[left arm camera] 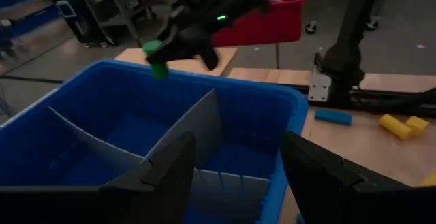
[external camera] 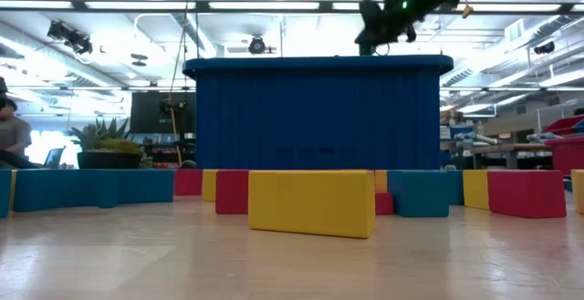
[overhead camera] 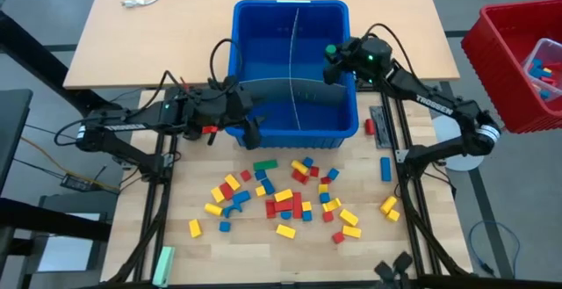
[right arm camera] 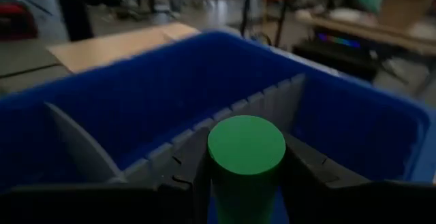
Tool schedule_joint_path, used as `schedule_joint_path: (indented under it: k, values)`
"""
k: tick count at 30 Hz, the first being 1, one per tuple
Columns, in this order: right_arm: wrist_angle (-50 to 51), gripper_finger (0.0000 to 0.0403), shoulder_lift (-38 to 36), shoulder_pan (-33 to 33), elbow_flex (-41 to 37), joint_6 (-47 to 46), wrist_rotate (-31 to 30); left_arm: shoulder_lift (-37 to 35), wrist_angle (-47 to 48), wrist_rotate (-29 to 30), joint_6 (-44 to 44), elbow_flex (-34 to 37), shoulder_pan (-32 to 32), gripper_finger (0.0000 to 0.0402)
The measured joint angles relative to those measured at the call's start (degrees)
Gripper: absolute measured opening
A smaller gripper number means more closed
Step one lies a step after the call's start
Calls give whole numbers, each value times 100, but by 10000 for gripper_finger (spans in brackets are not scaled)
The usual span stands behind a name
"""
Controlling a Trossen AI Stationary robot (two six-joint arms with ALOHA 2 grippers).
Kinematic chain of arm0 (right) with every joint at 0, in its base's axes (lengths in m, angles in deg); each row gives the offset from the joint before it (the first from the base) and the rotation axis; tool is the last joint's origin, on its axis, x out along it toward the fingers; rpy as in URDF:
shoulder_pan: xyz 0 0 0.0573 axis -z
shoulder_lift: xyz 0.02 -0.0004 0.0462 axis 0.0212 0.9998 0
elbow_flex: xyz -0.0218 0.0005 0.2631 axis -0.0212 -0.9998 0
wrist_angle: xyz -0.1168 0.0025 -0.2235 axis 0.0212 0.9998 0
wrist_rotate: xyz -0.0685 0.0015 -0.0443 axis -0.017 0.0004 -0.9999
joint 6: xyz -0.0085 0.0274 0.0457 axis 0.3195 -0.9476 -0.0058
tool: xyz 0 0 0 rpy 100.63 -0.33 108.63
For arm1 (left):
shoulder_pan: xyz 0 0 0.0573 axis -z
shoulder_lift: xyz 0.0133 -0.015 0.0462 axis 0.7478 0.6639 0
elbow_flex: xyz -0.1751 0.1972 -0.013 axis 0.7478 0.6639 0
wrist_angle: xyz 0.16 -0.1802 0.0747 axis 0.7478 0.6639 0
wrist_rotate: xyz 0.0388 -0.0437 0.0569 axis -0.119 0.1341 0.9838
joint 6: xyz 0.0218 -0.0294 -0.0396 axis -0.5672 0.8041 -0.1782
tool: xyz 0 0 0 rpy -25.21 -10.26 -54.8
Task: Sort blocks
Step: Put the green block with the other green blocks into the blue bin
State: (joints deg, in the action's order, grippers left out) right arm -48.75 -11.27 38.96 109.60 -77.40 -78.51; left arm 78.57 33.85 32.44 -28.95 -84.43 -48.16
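Small red, yellow, green and blue plastic blocks (overhead camera: 294, 197) lie scattered at lower centre. Above them, the left gripper (overhead camera: 248, 122), fingers apart and empty, hangs at the big blue plastic bin (overhead camera: 347, 129). Farther up, the right gripper (overhead camera: 332, 61) clamps a green cylinder (right arm camera: 246, 157) over the bin.

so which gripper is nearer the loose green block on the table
Left. The left gripper hangs at the bin's front wall, close behind the green block; the right gripper is over the bin's right rim.

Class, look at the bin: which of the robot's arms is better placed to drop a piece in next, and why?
The right. Its pincer already grips a green cylinder above the blue bin, near the right wall. The left pincer is open and empty at the bin's front-left rim.
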Motion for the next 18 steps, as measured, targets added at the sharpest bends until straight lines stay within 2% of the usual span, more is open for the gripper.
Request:
schedule_joint_path:
  k: [5,10,14,18]
  values:
    - [-1,147,406,293,0,-229,-9,2,3,-88,12,0,110,223]
    - [-13,184,547,365,-2,-480,-50,2,55,-94,29,0,179,223]
    - [10,222,465,345,-2,-422,-48,3,294,-138,154,0,226,223]
    - [111,250,56,243,-2,-293,1,4,480,-137,254,0,350,223]
